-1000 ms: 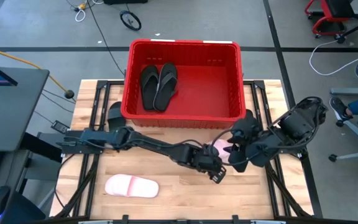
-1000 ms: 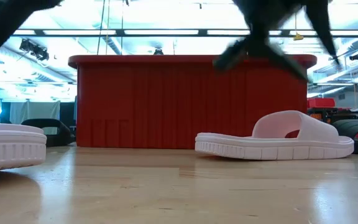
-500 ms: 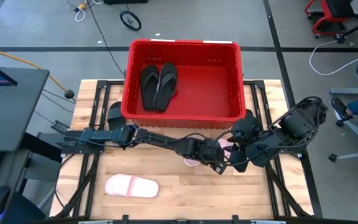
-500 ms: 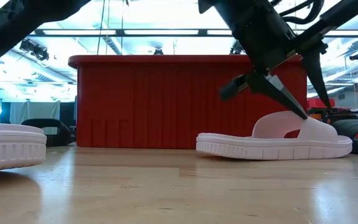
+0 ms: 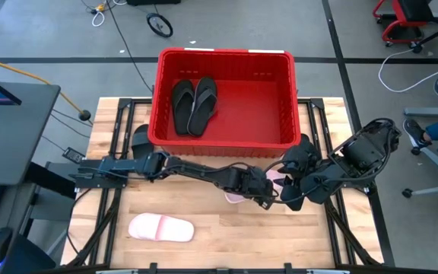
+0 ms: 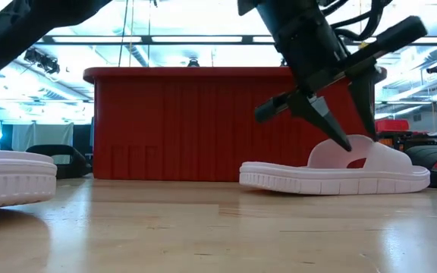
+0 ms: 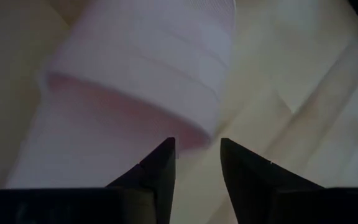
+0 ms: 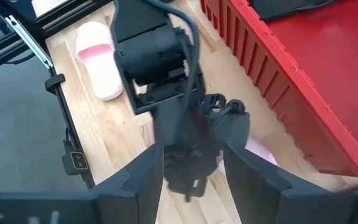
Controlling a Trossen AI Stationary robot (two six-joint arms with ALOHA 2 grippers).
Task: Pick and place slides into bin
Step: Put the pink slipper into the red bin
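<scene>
Fingers of the left gripper (image 6: 340,129) hang parted over the pink slide (image 6: 336,173) beside the bin (image 5: 223,99). Light, bendy foam: pinch its strap. Right gripper (image 5: 287,190) waits, spread.

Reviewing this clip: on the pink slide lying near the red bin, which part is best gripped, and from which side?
Probably the wide strap of the pink slide, from above. It arches clear of the flat sole, which lies on the table, so one finger could slip under it. The open left gripper is already at the strap; the open right gripper is high above the table.
</scene>
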